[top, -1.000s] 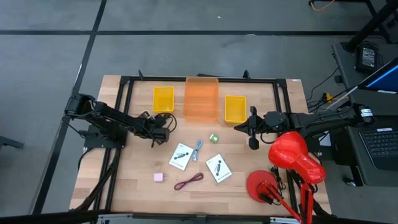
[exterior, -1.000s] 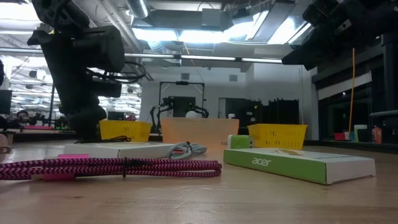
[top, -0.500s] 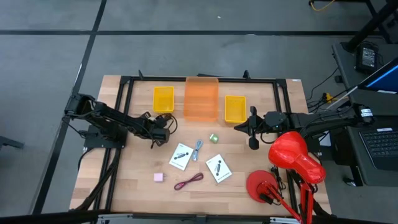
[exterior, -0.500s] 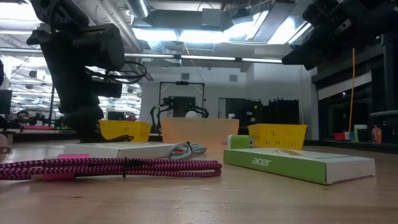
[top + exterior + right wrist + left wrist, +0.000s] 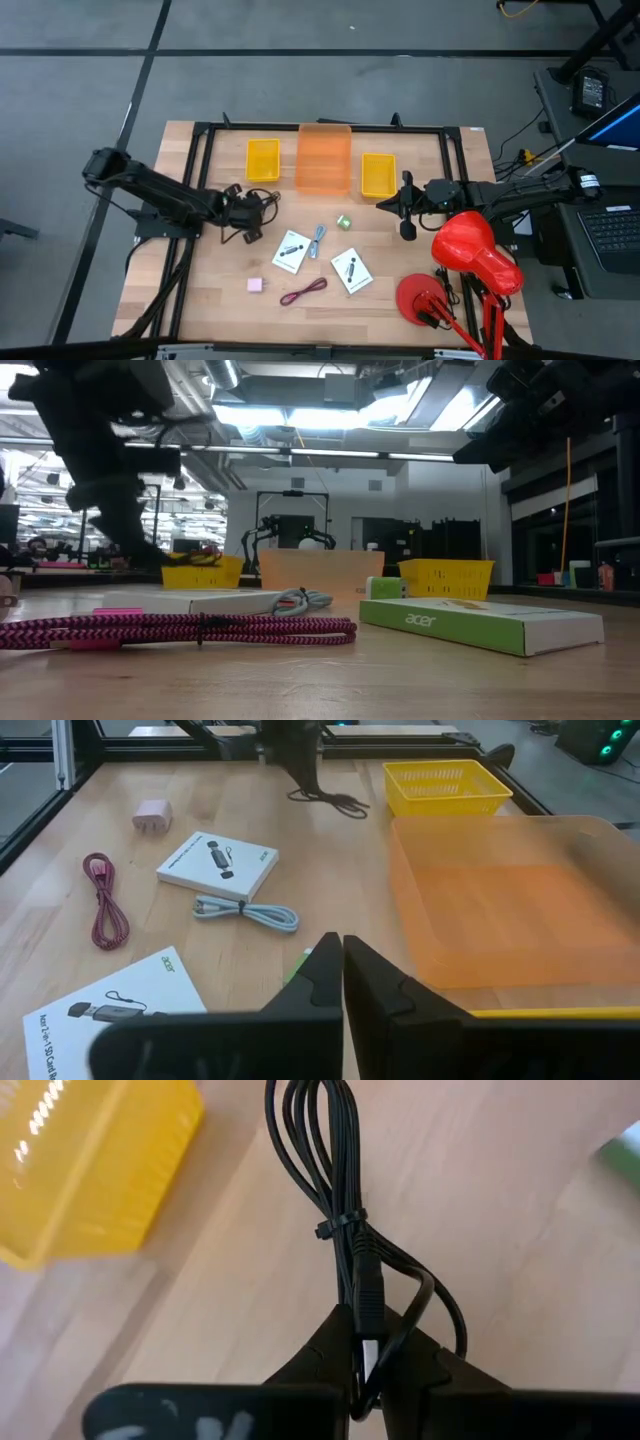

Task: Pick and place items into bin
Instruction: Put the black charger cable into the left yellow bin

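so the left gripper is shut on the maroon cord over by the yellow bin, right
Not quite. The left gripper is shut on the black cord, as the left wrist view shows. The maroon cord lies loose on the table in the high view. The yellow bin is indeed close by.

Three bins line the far side of the wooden table: the translucent orange plastic bin sits between the left yellow mesh bin and the right yellow mesh bin. The looped black cord lies just before the left one, and the small green cube lies before the orange one.
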